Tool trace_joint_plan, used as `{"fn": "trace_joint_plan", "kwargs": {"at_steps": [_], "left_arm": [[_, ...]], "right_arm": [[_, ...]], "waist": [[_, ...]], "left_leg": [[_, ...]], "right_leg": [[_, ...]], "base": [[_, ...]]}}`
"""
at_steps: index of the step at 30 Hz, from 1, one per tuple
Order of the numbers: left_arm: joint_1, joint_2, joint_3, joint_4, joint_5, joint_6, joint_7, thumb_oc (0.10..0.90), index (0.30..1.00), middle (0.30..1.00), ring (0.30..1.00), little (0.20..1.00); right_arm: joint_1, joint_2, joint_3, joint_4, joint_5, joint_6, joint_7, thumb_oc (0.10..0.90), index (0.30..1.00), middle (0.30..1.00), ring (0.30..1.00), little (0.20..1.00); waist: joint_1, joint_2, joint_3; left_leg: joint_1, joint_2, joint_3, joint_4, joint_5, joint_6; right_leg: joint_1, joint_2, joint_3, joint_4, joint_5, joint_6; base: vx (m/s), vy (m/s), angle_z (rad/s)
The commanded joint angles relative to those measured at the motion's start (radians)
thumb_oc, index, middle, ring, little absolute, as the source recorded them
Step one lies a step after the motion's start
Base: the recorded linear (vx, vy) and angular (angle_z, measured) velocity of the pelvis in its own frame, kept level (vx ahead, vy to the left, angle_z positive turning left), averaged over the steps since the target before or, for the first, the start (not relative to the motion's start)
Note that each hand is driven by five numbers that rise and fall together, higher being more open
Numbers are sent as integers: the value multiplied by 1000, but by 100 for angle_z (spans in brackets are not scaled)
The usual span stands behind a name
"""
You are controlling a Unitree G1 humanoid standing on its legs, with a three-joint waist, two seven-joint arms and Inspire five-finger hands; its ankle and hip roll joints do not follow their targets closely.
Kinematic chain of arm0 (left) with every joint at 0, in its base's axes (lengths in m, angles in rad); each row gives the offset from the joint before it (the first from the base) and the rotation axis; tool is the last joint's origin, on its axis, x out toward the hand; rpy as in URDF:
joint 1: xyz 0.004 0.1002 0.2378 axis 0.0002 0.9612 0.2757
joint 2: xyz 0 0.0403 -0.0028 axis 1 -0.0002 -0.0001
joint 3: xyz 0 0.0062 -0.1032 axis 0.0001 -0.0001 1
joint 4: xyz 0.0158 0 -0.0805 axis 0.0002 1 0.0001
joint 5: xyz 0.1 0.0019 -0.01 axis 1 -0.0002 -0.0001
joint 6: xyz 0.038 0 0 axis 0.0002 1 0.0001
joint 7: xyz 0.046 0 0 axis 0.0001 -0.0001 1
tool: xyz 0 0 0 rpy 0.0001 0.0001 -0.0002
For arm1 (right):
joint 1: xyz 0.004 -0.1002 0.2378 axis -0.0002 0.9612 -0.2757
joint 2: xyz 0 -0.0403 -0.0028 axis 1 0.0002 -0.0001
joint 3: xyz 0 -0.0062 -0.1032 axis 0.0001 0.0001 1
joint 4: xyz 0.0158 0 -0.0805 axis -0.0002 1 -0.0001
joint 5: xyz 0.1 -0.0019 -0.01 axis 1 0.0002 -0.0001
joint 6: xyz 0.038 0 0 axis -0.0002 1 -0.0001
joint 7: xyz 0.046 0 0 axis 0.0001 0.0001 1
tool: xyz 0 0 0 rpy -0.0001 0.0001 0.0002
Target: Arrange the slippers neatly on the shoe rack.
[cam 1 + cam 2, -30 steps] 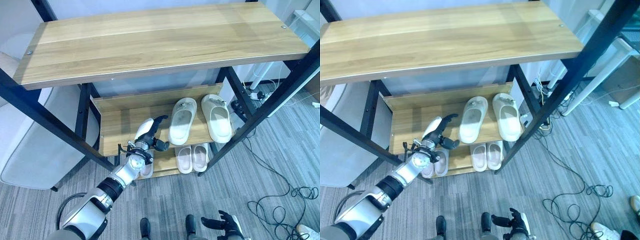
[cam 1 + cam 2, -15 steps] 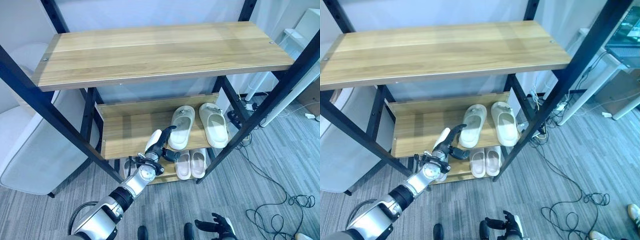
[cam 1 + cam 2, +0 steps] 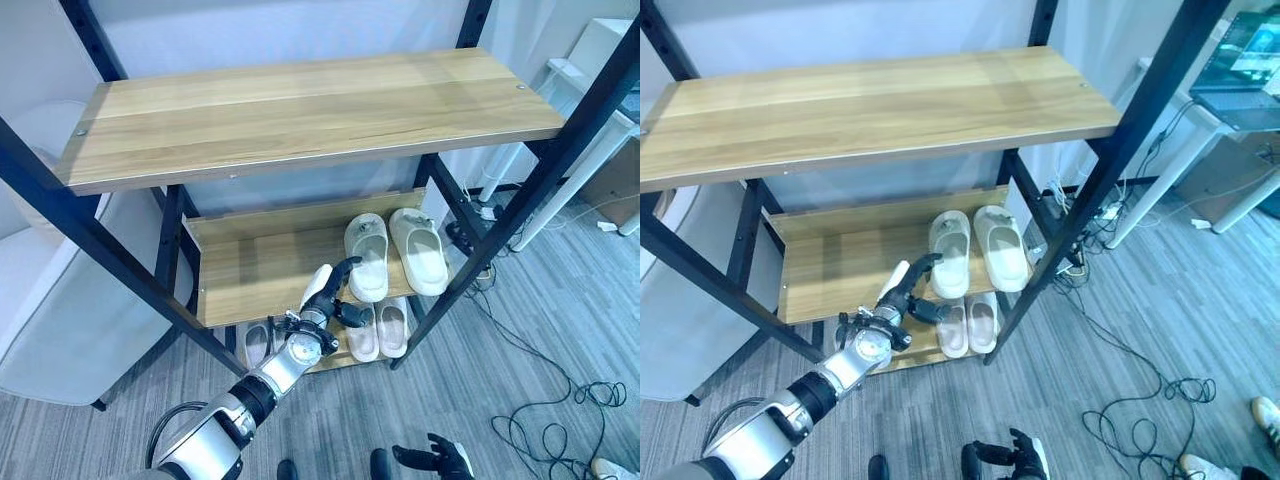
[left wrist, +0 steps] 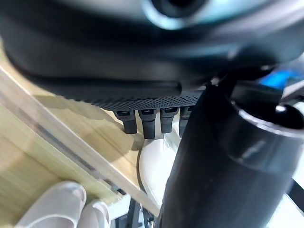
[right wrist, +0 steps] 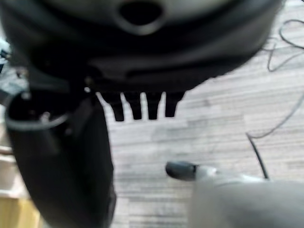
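Two cream slippers lie side by side on the right of the rack's middle shelf (image 3: 250,270): the left one (image 3: 368,255) and the right one (image 3: 420,250). My left hand (image 3: 325,295) is open at the shelf's front edge. Its straight fingers (image 4: 142,124) point at the left cream slipper (image 4: 156,164) and reach its near side; I cannot tell whether they touch. On the bottom shelf stand a small pale pink pair (image 3: 378,332) on the right and another pale pair (image 3: 258,343) on the left. My right hand (image 3: 440,460) hangs open low over the floor.
The wide wooden top shelf (image 3: 300,110) overhangs the middle one. Black frame posts (image 3: 530,190) slant down on both sides. A white rounded seat (image 3: 60,330) stands left of the rack. Loose cables (image 3: 560,410) lie on the grey floor at the right.
The camera has shifted. My left hand has moved right along the middle shelf's front edge, from the bare wood to the heel side of the left cream slipper.
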State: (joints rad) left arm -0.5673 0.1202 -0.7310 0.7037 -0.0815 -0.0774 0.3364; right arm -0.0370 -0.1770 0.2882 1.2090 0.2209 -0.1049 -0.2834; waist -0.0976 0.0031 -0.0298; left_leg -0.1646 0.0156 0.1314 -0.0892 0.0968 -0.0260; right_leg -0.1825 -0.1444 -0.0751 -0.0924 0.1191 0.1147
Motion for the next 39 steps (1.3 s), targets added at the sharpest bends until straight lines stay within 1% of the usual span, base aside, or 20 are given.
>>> {"fn": "trace_joint_plan", "kwargs": {"at_steps": [1,10,15,20,25,30,36,37,39], "left_arm": [[-162,-184,-21,69,-32,-66,-67,800,900,900,900,900],[-166,-225,-39,118,-43,-65,-72,800,900,900,900,900],[-168,-238,-41,133,-51,-74,-74,800,900,900,900,900],[-201,-257,-45,191,-24,-77,-66,800,900,900,900,900],[-236,-264,-37,227,14,-77,-54,800,900,900,900,900],[-261,-231,-7,206,50,-75,-14,800,900,900,900,900],[-238,-146,25,123,80,-82,-1,800,900,900,900,900],[-237,-145,25,121,80,-81,-1,800,900,900,900,900],[-219,-115,40,100,87,-71,2,800,900,900,900,900]], "right_arm": [[-7,-44,4,3,21,-23,-8,800,900,900,900,900],[-6,-45,11,3,28,-22,-5,800,900,900,900,900],[-8,-45,15,15,31,-25,-2,800,900,900,900,900],[-10,-53,33,28,23,-27,4,800,900,900,900,900],[11,-57,37,26,11,-34,8,800,900,900,900,900],[27,-54,27,33,16,-40,11,800,900,900,900,900],[28,-42,6,48,31,-43,18,800,900,900,900,900],[28,-42,7,48,31,-43,18,800,900,900,900,900],[-2,-42,-5,45,51,-45,20,800,900,900,900,900]], "waist": [[-18,17,21],[-37,28,12],[-41,28,5],[-55,26,1],[-67,30,-4],[-65,31,-9],[-39,30,-18],[-40,30,-18],[-22,32,-18]], "left_leg": [[18,-11,-27,2,-78,-18],[33,-7,-19,2,-83,-20],[38,-5,-16,2,-85,-22],[35,-4,-15,2,-83,-24],[25,-3,-9,2,-84,-25],[26,-2,-11,2,-84,-26],[49,-3,-27,2,-85,-28],[49,-3,-27,2,-85,-28],[55,-3,-35,2,-83,-30]], "right_leg": [[-8,4,-33,5,-31,47],[1,8,-24,5,-36,44],[5,9,-21,5,-38,43],[-1,10,-17,5,-33,43],[-16,10,-10,5,-29,45],[-14,11,-12,5,-30,44],[22,14,-32,5,-44,41],[23,14,-33,5,-45,41],[33,14,-43,5,-48,40]], "base": [[0,0,0],[1,-5,-1],[11,-19,-6],[1,-15,0],[4,-7,-2],[0,0,0],[4,-6,0],[0,0,0],[-6,-4,2]]}}
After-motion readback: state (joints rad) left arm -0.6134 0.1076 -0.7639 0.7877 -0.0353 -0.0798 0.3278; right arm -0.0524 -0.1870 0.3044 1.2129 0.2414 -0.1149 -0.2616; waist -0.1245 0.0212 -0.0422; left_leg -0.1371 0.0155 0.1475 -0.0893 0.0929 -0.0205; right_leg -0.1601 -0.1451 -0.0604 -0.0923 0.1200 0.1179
